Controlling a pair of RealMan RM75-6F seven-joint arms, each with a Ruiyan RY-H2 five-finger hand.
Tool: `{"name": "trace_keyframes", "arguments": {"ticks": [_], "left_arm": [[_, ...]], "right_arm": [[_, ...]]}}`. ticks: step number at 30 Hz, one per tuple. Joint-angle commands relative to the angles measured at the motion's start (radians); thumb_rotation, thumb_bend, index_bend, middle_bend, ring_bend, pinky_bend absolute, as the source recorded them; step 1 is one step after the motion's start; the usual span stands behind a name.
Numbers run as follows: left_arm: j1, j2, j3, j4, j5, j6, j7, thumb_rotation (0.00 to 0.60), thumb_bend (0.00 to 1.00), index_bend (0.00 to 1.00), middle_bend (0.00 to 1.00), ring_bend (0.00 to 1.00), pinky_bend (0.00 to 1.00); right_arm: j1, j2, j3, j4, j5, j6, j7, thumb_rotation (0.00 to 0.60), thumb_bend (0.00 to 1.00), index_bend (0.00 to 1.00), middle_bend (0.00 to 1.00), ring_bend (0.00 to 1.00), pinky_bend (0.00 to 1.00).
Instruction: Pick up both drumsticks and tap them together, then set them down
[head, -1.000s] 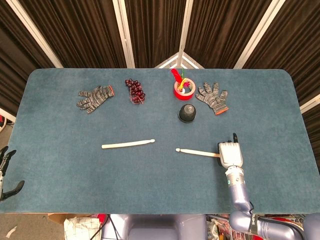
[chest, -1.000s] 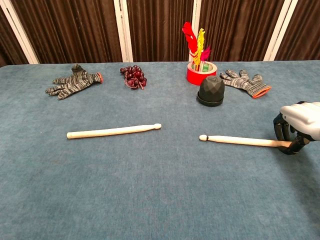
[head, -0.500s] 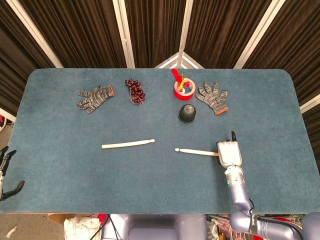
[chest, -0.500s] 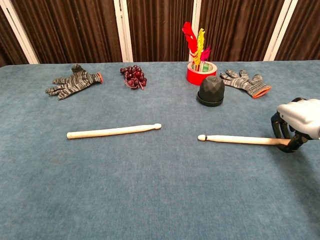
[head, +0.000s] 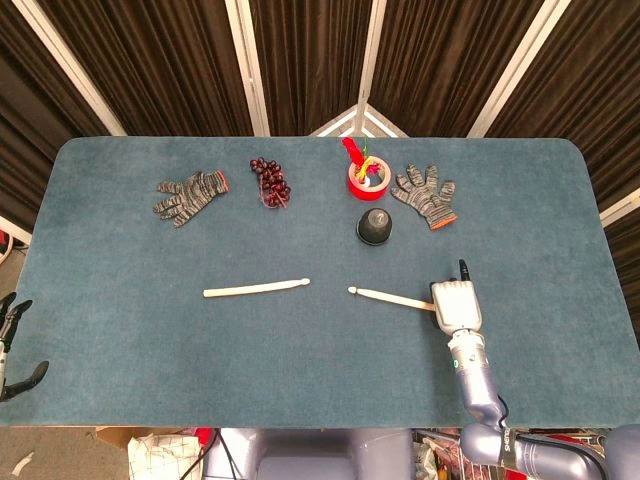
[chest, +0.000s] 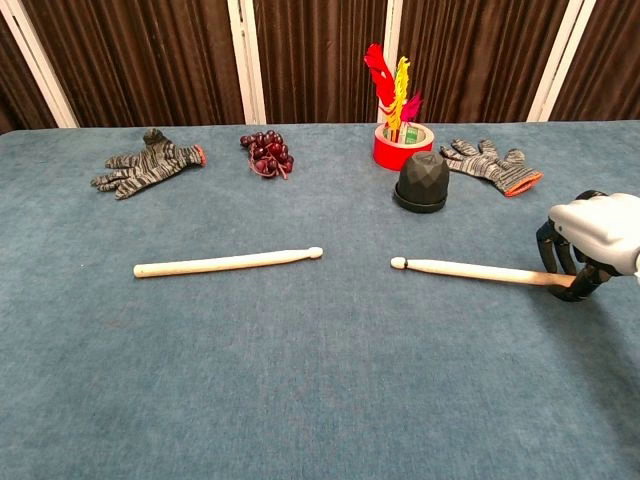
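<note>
2 drumsticks are lying across the middle of the blue table (head: 120, 330), each with its long axis running left to right. The left drumstick (head: 256, 288) is resting untouched, tip pointing right. The right drumstick (head: 390, 297) is pointing its tip left while the right hand (head: 455, 305) is gripping its butt end at right of centre. The left hand (head: 15, 345) is waiting at the lower left edge, fingers spread, holding nothing. Along the top are sitting 2 gloves, 1 grape bunch (head: 270, 181), 1 red roll of tape and 1 dark dome (head: 375, 226).
</note>
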Motion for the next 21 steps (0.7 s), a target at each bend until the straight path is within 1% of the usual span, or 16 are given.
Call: {"name": "trace_keyframes", "arguments": {"ticks": [1,9,14,18,21], "left_arm": [[0.000,0.000,0.000,0.000,-0.001,0.000,0.000,0.600,0.36,0.12,0.00,0.00,0.00],[-0.001,0.000,0.001,-0.001,0.000,-0.002,0.000,0.600,0.36,0.12,0.00,0.00,0.00],[0.000,0.002,0.001,-0.001,0.000,-0.001,-0.003,0.600,0.36,0.12,0.00,0.00,0.00],[0.000,0.003,0.000,0.000,-0.002,-0.001,-0.006,0.600,0.36,0.12,0.00,0.00,0.00],[-0.001,0.003,-0.001,0.001,0.000,-0.001,-0.008,0.600,0.36,0.12,0.00,0.00,0.00]], "right_arm": [[-0.002,0.005,-0.005,0.012,-0.038,-0.003,0.037,0.600,0.41,0.72,0.60,0.46,0.00],[-0.004,0.026,-0.031,0.051,-0.186,-0.019,0.172,0.600,0.42,0.73,0.61,0.46,0.00],[-0.008,0.042,-0.040,0.070,-0.275,-0.027,0.298,0.600,0.42,0.74,0.62,0.47,0.01],[-0.011,0.063,-0.049,0.083,-0.361,-0.025,0.428,0.600,0.42,0.74,0.62,0.47,0.01],[-0.019,0.079,-0.044,0.071,-0.389,-0.019,0.517,0.600,0.42,0.74,0.62,0.47,0.01]]}}
